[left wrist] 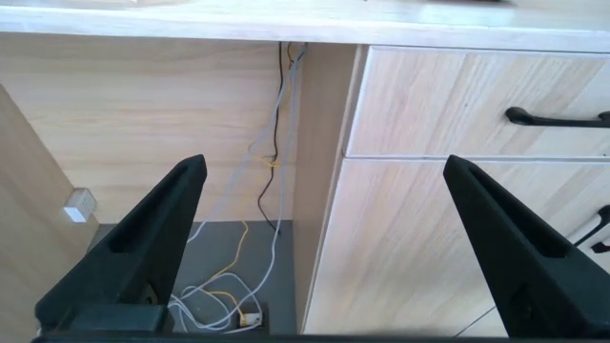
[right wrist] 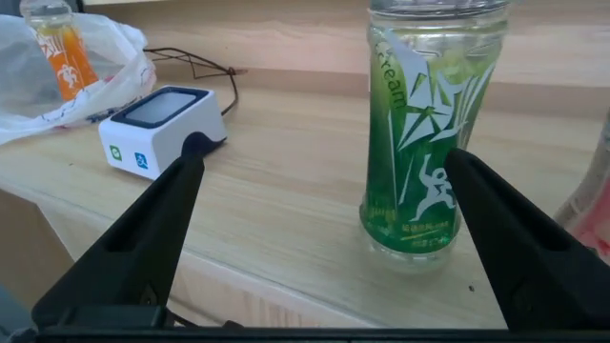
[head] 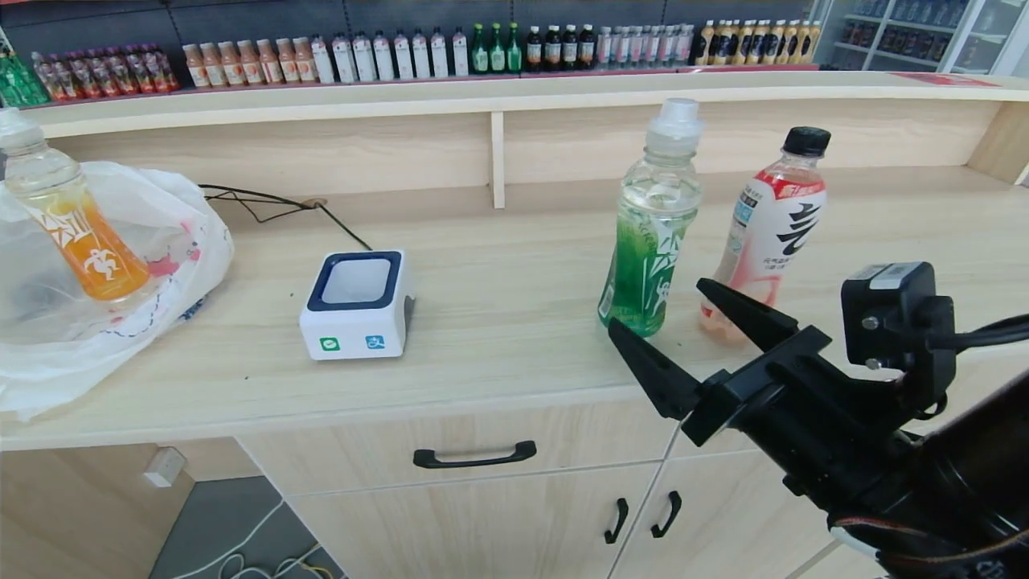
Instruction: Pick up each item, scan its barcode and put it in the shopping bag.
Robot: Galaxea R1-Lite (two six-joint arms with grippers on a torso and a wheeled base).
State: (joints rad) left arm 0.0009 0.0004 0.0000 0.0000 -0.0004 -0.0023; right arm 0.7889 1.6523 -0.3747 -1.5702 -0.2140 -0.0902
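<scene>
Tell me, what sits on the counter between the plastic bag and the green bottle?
A white scanner box sits there, with bare counter on both sides; the head view shows it.

Wooden counter (head: 514, 265), drawers (head: 474, 454), stocked shelf (head: 498, 48)

Place: shop checkout.
Behind: long shelf of bottled drinks (head: 498, 48).
Front: wooden counter (head: 514, 265) with barcode scanner (head: 358, 305), shopping bag (head: 48, 354).

Your right claw (head: 690, 336) points up and to the left, its jaws spread wide apart. Your left claw (left wrist: 324, 243) hangs low, jaws just as wide.
</scene>
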